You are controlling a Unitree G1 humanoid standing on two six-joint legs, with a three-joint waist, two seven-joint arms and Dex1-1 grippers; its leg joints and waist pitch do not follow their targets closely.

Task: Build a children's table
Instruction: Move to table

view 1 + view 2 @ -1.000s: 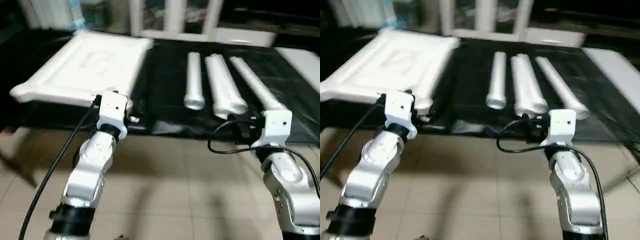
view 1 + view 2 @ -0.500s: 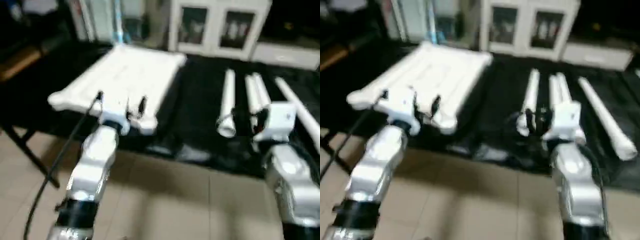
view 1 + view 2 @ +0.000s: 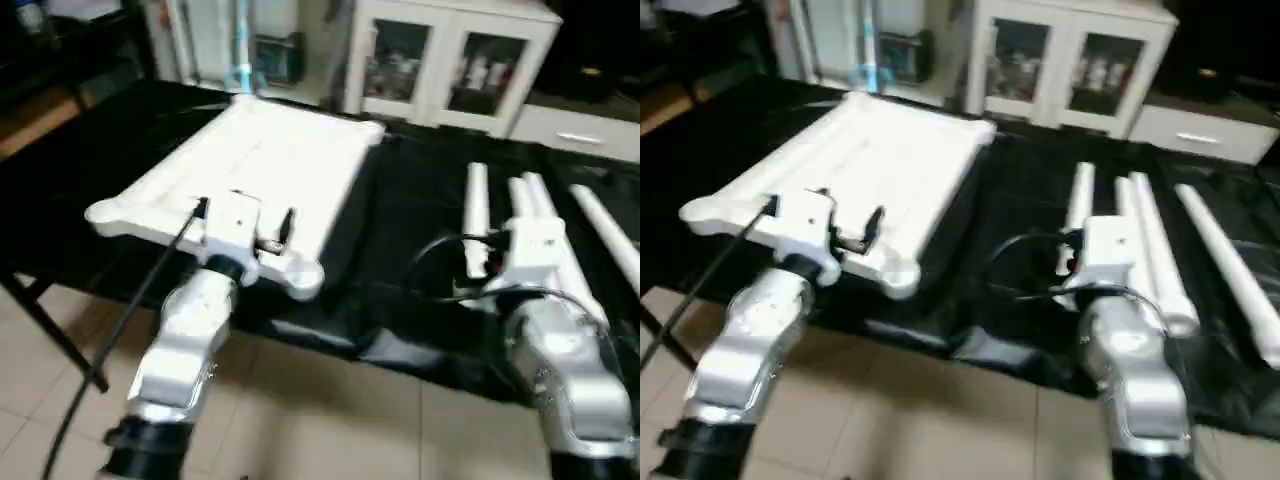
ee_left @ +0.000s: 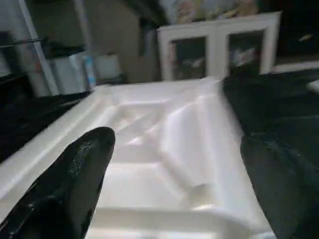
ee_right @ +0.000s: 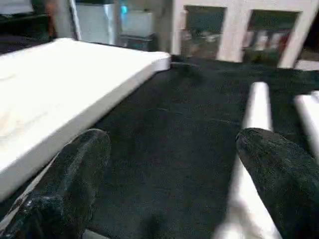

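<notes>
The children's table top [image 3: 255, 165] lies ribbed side up at the left of a black-covered work table; its ribs and a round corner socket [image 4: 197, 191] show in the left wrist view. My left gripper [image 3: 245, 212] hovers open over the top's near edge, with nothing between its fingers [image 4: 79, 169]. Several white tube legs [image 3: 1150, 240] lie side by side at the right. My right gripper [image 5: 172, 138] stands open and empty near the legs' close ends, one leg [image 5: 249, 164] just ahead of it.
A black cloth [image 3: 400, 200] covers the work table, whose front edge runs across below my wrists. A white cabinet with glass doors [image 3: 450, 60] stands behind it. Tiled floor [image 3: 330, 410] lies in front. A black cable [image 3: 130, 310] hangs from my left wrist.
The camera has tilted up and shifted. Both arms have reached forward from the table's front edge, the left over the top's near edge, the right toward the legs. Both grippers stayed open.
</notes>
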